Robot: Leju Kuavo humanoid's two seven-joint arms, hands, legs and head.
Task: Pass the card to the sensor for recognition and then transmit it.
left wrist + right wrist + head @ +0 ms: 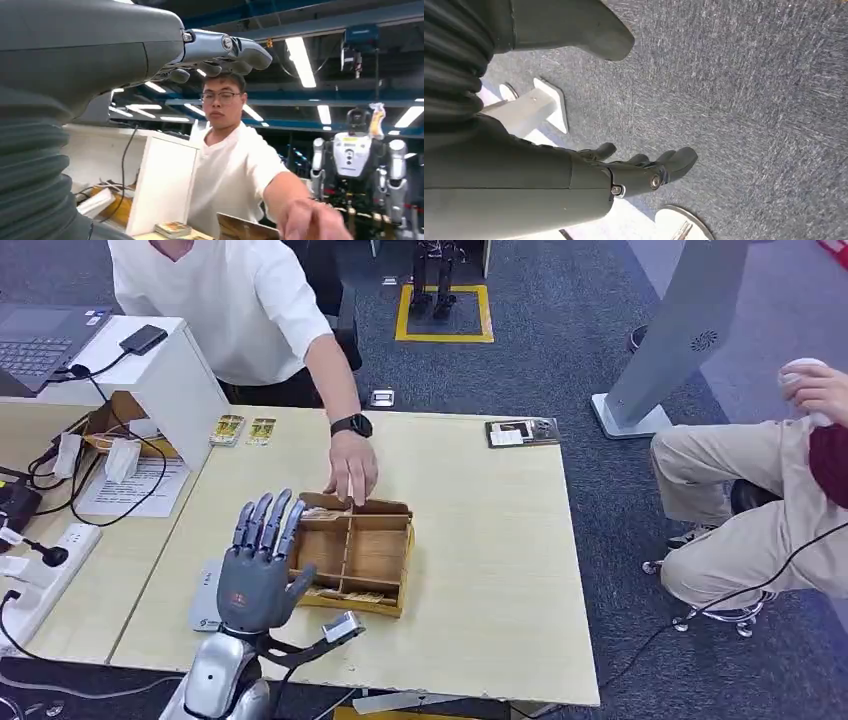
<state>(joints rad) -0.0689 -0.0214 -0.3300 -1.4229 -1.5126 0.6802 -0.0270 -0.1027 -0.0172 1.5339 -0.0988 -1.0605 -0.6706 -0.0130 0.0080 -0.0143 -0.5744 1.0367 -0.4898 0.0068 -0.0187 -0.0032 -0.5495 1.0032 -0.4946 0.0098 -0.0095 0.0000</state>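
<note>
Table: light wood tabletop (480, 540), seen from above. Far edge runs behind the person's arm, right edge drops to dark carpet, near edge sits just below the robot's arm.
Open room: wide bare stretch of table to the right of the box, out to the right edge. Left side is crowded w/ cables, a power strip (45, 570) and papers.
Left hand: left hand (258, 570) raised over the table's near-left part, palm away from camera, fingers apart and pointing up, holding nothing. It overlaps the box's left rim in head view; touching or not, can't tell.
Right hand: right hand (644, 175) hangs over grey carpet, fingers loosely bent, nothing in them.
Box: wooden box (360, 555) w/ dividers, mid-table, just right of the left hand.
Card: thin tan cards (352, 593) lie in the box's near slot. Two small stacks of green-and-yellow cards (244, 429) sit by the far edge, beside a white stand (170, 380).
Sensor: flat grey device (205, 598) on the table, partly hidden behind the left hand; prob. the reader, can't confirm.
Person: person in white shirt behind the table, hand (352, 468) w/ black wristwatch reaching down to the box's far rim.
Second person: seated at right, off the table, beige trousers (730, 510).
Far right corner: dark flat item (522, 432) by the edge.
</note>
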